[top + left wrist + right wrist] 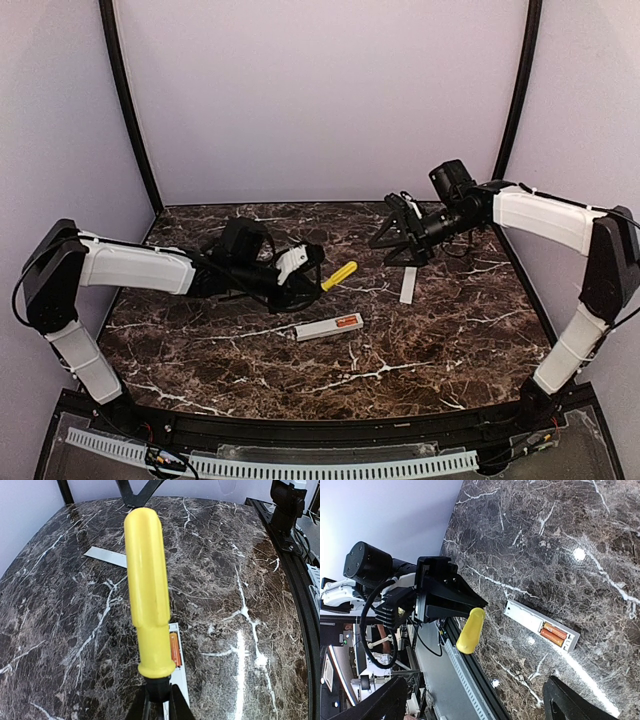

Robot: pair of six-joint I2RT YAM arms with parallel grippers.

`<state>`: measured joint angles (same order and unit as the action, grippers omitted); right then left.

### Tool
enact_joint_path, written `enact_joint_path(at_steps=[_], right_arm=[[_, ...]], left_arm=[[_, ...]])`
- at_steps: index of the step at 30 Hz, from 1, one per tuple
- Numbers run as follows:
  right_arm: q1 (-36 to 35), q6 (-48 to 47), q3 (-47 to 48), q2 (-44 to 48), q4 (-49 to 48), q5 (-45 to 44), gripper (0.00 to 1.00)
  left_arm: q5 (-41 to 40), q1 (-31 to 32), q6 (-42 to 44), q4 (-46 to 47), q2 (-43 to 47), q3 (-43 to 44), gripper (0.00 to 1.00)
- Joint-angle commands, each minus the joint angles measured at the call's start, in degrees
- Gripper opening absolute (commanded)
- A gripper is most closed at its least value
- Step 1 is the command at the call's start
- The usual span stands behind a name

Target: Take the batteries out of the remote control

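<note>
The remote control point(322, 328), a white bar, lies on the marble with its bay open, and the two orange batteries point(347, 321) sit inside it. They also show in the right wrist view point(554, 632). My left gripper point(300, 268) is shut on the dark shaft of a yellow-handled screwdriver point(338, 275) and holds it above the table, up and left of the remote. In the left wrist view the handle point(147, 580) hides much of the remote point(179, 677); one battery point(174, 649) shows. My right gripper point(393, 236) is open, empty and raised at the far right.
The thin white cover strip point(408, 285) lies flat right of the screwdriver, below my right gripper; it also shows in the left wrist view point(106, 556). Black frame posts stand at the back corners. A black rail runs along the table's near edge point(320, 430).
</note>
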<state>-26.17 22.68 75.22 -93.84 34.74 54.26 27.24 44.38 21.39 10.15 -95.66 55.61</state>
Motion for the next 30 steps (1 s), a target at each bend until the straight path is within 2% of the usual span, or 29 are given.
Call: enact_joint_path(at_steps=[1, 9, 30], right_arm=[[-1.8, 2.5, -0.5, -1.5, -1.9, 3.5, 0.92], [-5.5, 5.8, -0.3, -4.8, -3.9, 1.6, 0.86], [-9.6, 7.2, -0.4, -8.2, -2.9, -5.8, 0.50]], left_arm=[[2.9, 1.3, 4.4, 1.2, -1.7, 2.4, 0.00], [2.2, 2.7, 5.6, 1.4, -3.7, 3.8, 0.00], [-0.2, 3.8, 5.9, 1.7, -5.7, 5.6, 0.00]])
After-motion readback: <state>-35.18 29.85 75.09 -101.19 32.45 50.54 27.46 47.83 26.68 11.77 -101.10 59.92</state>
